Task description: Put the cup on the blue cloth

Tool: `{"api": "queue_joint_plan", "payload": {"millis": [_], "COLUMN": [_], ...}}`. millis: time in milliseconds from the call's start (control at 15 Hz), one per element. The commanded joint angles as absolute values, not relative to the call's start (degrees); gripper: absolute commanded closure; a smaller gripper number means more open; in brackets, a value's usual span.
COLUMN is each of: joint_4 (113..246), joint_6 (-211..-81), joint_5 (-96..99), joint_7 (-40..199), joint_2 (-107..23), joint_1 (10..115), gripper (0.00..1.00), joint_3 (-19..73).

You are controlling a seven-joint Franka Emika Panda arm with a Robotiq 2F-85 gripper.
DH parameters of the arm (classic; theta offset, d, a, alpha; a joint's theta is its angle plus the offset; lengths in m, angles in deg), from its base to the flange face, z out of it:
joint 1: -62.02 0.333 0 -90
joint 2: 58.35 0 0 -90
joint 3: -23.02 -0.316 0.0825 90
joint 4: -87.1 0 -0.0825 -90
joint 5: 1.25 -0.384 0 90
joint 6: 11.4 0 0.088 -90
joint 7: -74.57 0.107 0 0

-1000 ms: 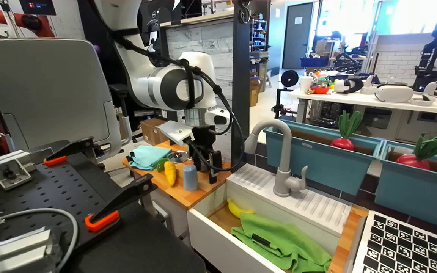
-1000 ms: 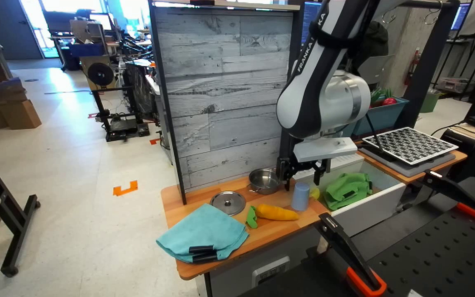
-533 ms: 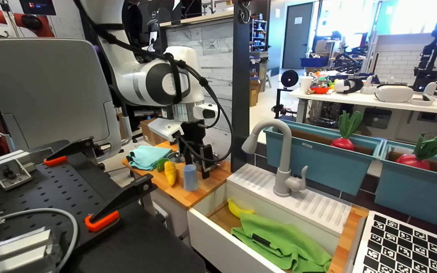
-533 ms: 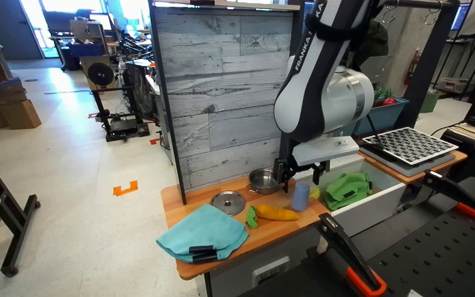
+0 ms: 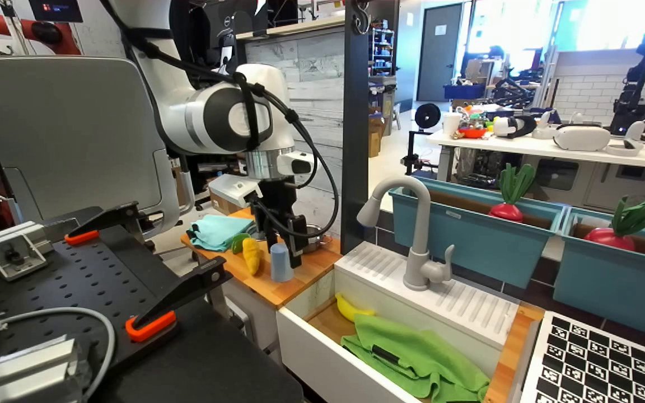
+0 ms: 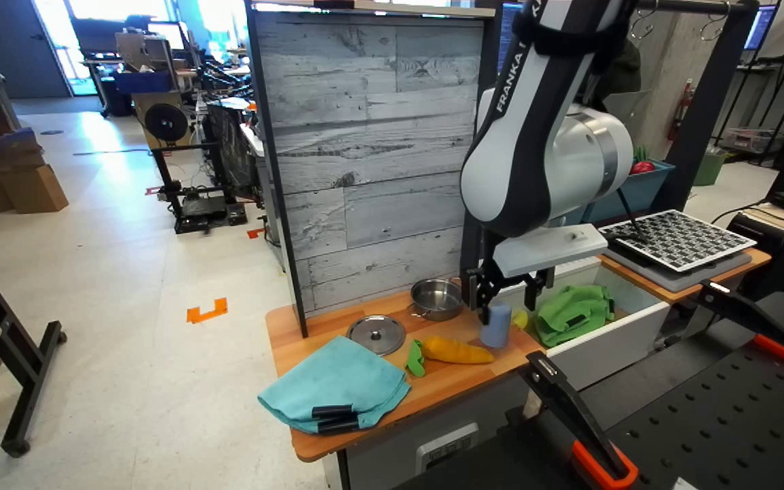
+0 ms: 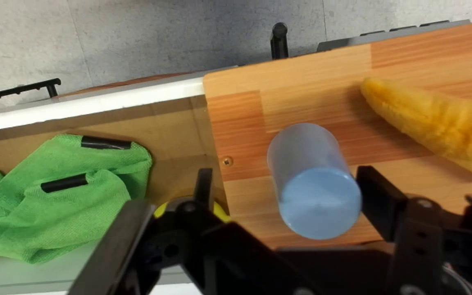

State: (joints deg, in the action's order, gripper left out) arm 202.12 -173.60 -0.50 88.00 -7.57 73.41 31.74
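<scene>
Fingers (image 7: 377, 200) apart, the gripper (image 7: 286, 186) hangs low by the blue cup (image 7: 320, 200), which shows between them in the wrist view, much nearer one fingertip; whether that one touches, I cannot tell. The cup stands upside down on the wooden counter (image 6: 317, 333), near the edge of the white sink (image 5: 322, 361). Next to it lies a plush carrot (image 6: 456, 350), in the way between the cup and the folded blue cloth (image 6: 337, 378), its green top (image 6: 416, 358) just beside the cloth. Around these are a steel lid (image 6: 365, 340), flat near the cloth, and a steel pot (image 6: 436, 299) by the wood-panelled backboard (image 6: 371, 156). Inside the sink lie a yellow banana (image 5: 354, 309) and a green cloth (image 5: 417, 352); a grey faucet (image 5: 421, 224) arches behind them. Farther out, toy radishes (image 5: 505, 212) sit in teal planters (image 5: 462, 235), and black clamps (image 6: 577, 412) with orange tips sit on a perforated worktop (image 6: 698, 395).
</scene>
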Motion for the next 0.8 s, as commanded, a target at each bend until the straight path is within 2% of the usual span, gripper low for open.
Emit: {"api": "queue_joint_plan", "payload": {"millis": [0, 200, 333, 733], "joint_4": [204.7, 204.6, 204.7, 210.3], "joint_6": [-175.4, -175.3, -175.4, -177.3], "joint_5": [0.6, 0.5, 0.5, 2.2], "joint_7": [87.4, 87.2, 87.2, 85.2], "joint_2": [-9.3, -9.3, -9.5, -14.8], "joint_1": [74.0, 73.8, 73.9, 74.7], "gripper": [0.42, 0.66, 0.78, 0.79], "joint_3": [32.5, 32.4, 32.5, 33.1]}}
